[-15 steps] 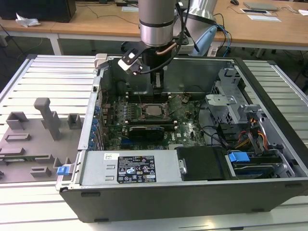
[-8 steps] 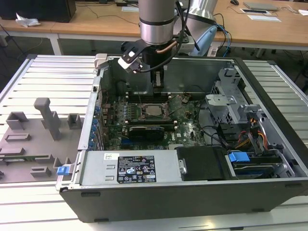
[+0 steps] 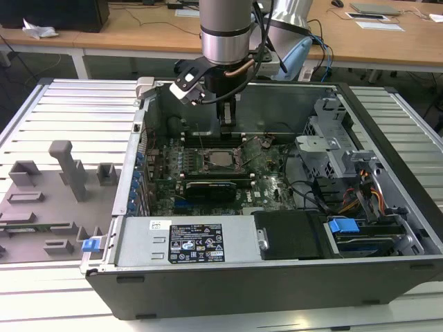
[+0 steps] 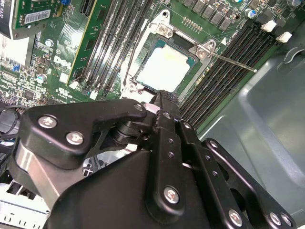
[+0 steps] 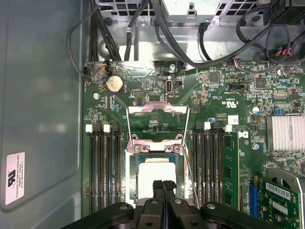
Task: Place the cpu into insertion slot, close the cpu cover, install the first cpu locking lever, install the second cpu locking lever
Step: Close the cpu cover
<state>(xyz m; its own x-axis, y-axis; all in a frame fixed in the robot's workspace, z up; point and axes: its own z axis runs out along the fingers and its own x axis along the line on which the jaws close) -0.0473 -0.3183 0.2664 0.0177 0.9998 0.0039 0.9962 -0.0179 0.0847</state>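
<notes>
**Cpu seated in the insertion slot, with the cover not yet closed**

At the exterior view's left, a grey moulded fixture plate (image 3: 48, 200) lies on the ribbed silver metal worktop (image 3: 76, 111). Beside it, the dark open computer case (image 3: 277, 283) is laid on its side, presumably so that the green motherboard (image 5: 224, 95) faces up towards the arm. The black two-fingered hand (image 5: 163, 187) is held low inside the case with its fingers pressed together and nothing between them, above the slot. The small square silver-topped cpu (image 5: 155, 175) is seen flat in the metal-framed insertion slot (image 5: 155, 148). The thin silvery windowed cpu cover (image 5: 157, 109) is folded back, and a thin wire locking lever (image 4: 233, 62) is swung clear, which is judged to keep the slot unlocked. Pale wooden desks (image 3: 138, 31) stand behind the case.
</notes>
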